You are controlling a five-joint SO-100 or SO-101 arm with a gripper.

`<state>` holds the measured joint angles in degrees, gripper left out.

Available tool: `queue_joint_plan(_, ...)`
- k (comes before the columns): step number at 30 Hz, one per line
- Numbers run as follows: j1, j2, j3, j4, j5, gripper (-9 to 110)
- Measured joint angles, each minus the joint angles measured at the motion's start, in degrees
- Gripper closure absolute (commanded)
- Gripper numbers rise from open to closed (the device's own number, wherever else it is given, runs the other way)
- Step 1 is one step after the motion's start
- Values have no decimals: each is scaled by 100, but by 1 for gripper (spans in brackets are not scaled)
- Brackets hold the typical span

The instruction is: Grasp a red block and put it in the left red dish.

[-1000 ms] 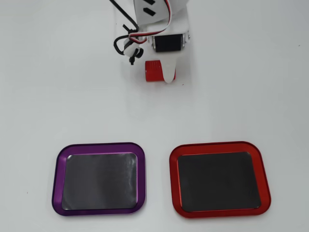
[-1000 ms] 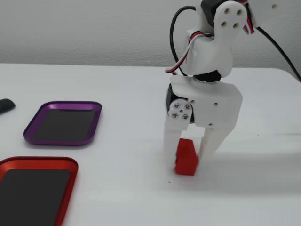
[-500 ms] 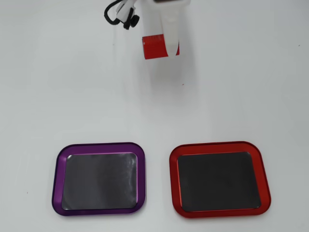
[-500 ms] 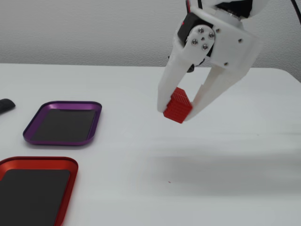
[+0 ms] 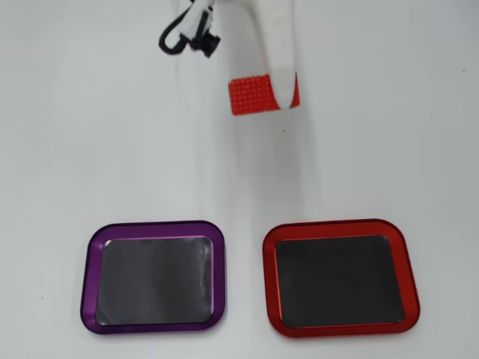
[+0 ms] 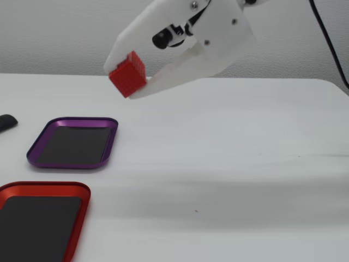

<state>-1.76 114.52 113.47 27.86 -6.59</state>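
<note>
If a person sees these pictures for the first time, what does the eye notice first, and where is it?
First comes the red block, held above the table between the fingers of the white gripper at the upper left of the fixed view. Next come the two shallow trays with dark insides: the red dish at the lower right of the overhead view and the purple tray beside it, both empty.

We see a lab-like test setup: a bare white bench, a plain pale wall behind it.
</note>
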Motion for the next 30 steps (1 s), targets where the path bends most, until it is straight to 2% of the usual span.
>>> queue_joint_plan(16, -53, -3261, -2347, -193, 0, 99)
queue_joint_plan(30, -844, -3586, -2663, -264, 255, 99)
